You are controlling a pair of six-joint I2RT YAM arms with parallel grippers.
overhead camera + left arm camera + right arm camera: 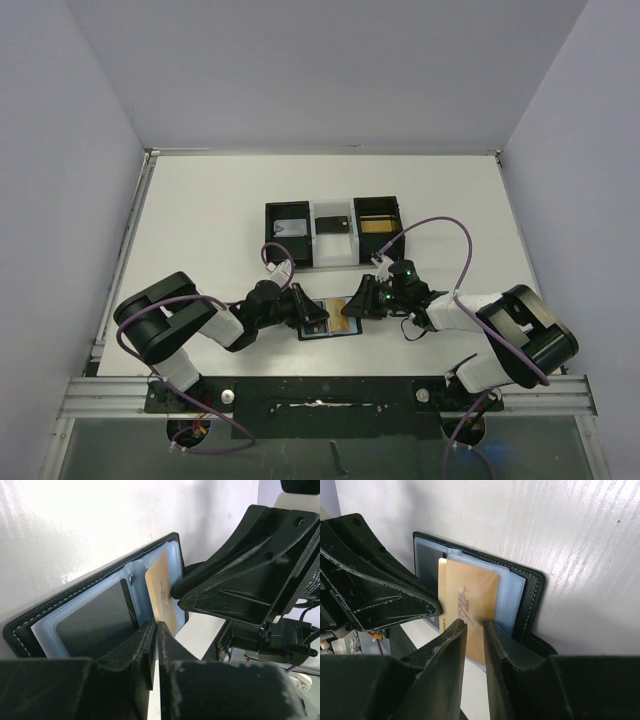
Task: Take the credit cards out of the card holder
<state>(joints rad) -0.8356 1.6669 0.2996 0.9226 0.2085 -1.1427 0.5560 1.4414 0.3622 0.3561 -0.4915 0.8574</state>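
Note:
The black card holder (330,333) lies open on the table between both arms, blue-grey pockets up; it also shows in the left wrist view (75,597) and the right wrist view (532,587). A gold-tan card (346,323) lies on its right half (161,587) (470,590). A dark card (95,622) sits in the left pocket. My left gripper (318,315) (156,626) is shut, its tips at the gold card's left edge by the fold. My right gripper (352,306) (475,624) is open by a narrow gap, its tips over the gold card.
Two black open-top boxes stand behind the holder. The left box (288,240) holds a pale grey card (290,227). The right box (379,232) holds something gold (376,225). A small plain black rectangle (333,222) lies between them.

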